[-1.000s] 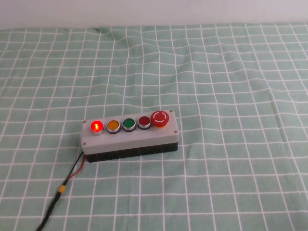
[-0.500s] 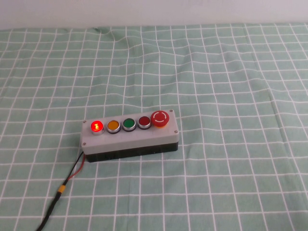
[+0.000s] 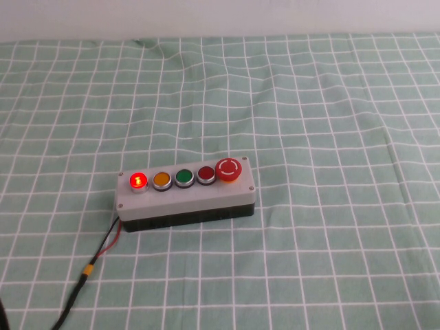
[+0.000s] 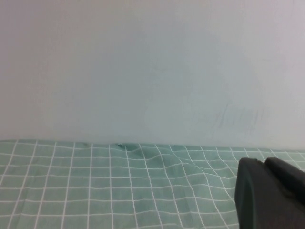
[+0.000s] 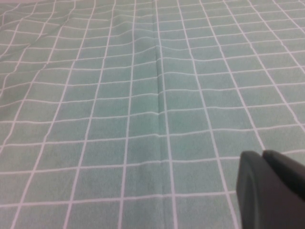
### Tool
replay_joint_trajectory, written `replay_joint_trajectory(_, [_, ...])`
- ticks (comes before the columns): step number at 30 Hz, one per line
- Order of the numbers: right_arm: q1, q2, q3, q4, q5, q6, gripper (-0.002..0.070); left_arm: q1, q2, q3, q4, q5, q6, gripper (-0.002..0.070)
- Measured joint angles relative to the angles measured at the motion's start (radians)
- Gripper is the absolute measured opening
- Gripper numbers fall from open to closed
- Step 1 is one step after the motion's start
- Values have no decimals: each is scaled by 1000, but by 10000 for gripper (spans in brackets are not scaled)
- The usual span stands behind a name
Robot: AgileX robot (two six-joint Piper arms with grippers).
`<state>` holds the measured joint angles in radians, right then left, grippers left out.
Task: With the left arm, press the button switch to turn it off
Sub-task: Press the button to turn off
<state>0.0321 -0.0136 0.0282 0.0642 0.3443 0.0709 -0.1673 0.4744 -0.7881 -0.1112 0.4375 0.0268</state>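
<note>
The button switch (image 3: 138,181) is a small round bright-red button, lit, at the left end of the row on the grey box (image 3: 185,198). An orange button (image 3: 161,179) is next to it. My left gripper (image 4: 264,162) shows only in the left wrist view, its two black fingers together. It faces the far wall and the cloth's far edge, and the box is out of that view. In the high view a dark sliver (image 3: 2,320) sits at the bottom left corner, far from the box. My right gripper (image 5: 262,155) is shut over bare cloth.
The box also carries a green button (image 3: 183,177), a darker red button (image 3: 206,174) and a big red mushroom button (image 3: 228,168). A red and black cable (image 3: 96,258) runs from the box's left end toward the front edge. A green checked cloth (image 3: 330,124) covers the table.
A dark sliver has come into the high view's bottom left corner. The box and its lit button are unchanged.
</note>
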Motion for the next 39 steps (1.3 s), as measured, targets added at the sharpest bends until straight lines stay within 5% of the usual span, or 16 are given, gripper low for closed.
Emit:
replay_joint_trajectory(20, [0,0,0,0,0,0,-16,0,577,-427,-147,528,158,-3])
replay_joint_trajectory(39, [0,0,0,0,0,0,-16,-119,1110,-474,-243,451,239,-3])
